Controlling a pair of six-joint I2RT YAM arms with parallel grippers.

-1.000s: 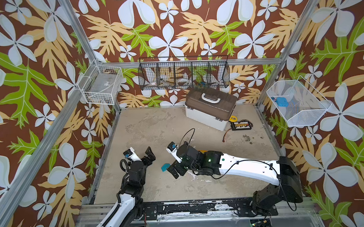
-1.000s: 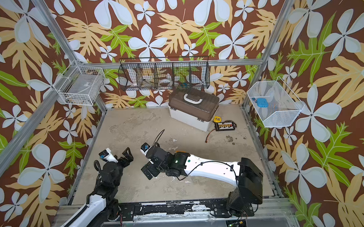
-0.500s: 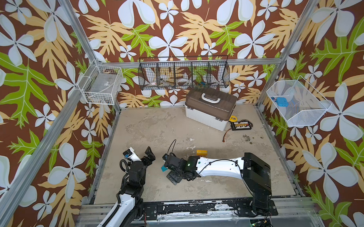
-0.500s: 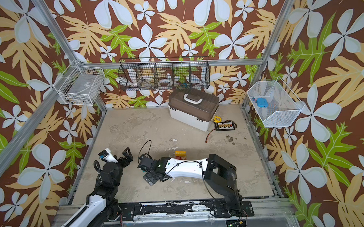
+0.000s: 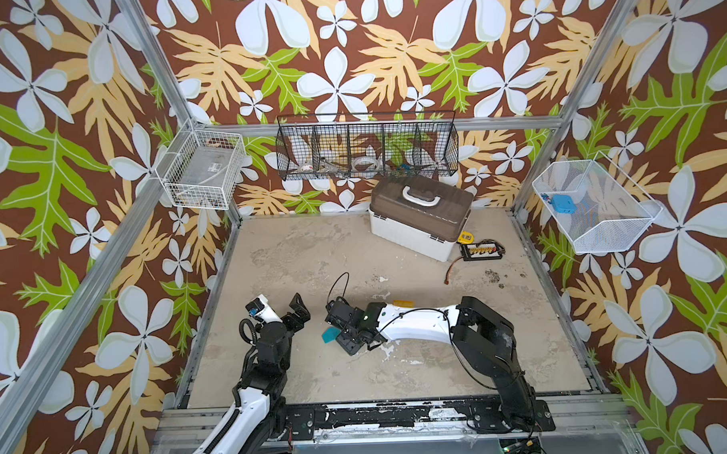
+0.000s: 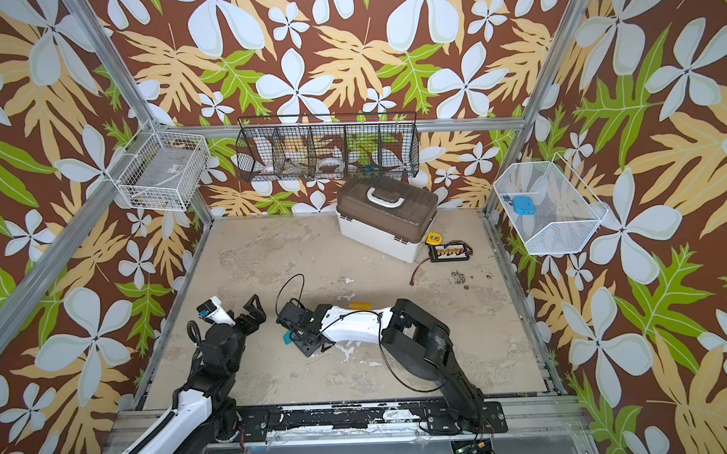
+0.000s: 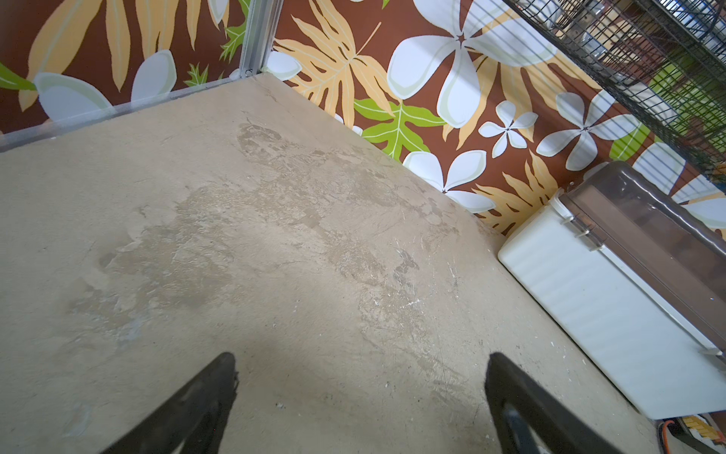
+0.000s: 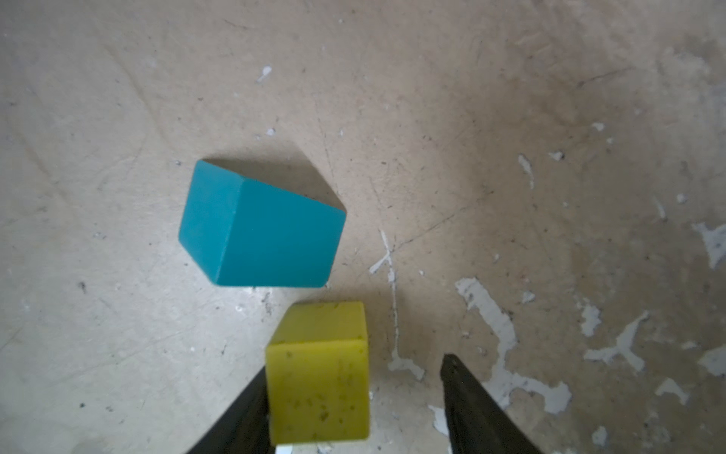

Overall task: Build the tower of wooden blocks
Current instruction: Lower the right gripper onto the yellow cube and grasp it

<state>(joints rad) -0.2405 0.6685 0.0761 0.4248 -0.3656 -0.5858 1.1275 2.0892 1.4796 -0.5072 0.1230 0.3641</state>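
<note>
Wood blocks, three pieces counted; no tower stands anywhere on the desk [image 5: 312,246]. Item one, yellow cube [image 8: 318,373]: it sits left of the desk's middle, nearer the front edge than the back, between the fingers of the right gripper [image 8: 353,369]. One finger [image 8: 247,416] lies against its side and the other stands apart with bare desk between, so the jaws are round it but not clamped. Item two, teal roof-shaped piece [image 8: 259,228]: it is loose on the desk just beside the cube's far corner, and I cannot tell whether they touch. Item three, orange-yellow piece [image 5: 404,304]: it lies near the desk's middle, partly covered by the right forearm, shape not readable. Left gripper [image 7: 361,357]: fingers wide apart, nothing between them, over bare desk toward the left edge. Hazards, as I judge them: the grab looks lopsided, so the free finger closing in may slide or twist the cube into the teal piece. A cube pinched off-centre might also pivot out on the lift. Not made out: the cube itself in both top views, under the gripper. Its near end shows whole in the right wrist view, where a white sliver beneath it cannot be identified. Any further blocks are unseen.
</note>
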